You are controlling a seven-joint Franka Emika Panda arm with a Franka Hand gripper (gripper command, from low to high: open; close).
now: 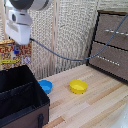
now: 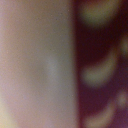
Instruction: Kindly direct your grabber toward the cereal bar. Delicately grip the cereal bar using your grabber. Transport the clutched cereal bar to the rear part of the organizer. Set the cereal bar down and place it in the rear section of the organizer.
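The cereal bar (image 1: pixel 7 55), a flat yellow-orange box with red edges and busy print, hangs in the air at the exterior view's left. It is above the back part of the organizer (image 1: pixel 26 113), a large black fabric box with an inner partition. The white blocky head of the grabber sits right over the box, and the gripper (image 1: pixel 17 50) is shut on its upper part. The wrist view is a blurred close-up of a pale surface beside the cereal bar's (image 2: pixel 102 75) dark red print with yellowish shapes.
A blue bowl (image 1: pixel 46 86) stands on the wooden table just beside the organizer's right wall, with a yellow bowl (image 1: pixel 78 86) further right. A brown drawer cabinet (image 1: pixel 111 42) fills the right back. A dark cable (image 1: pixel 60 56) hangs from the arm towards the cabinet.
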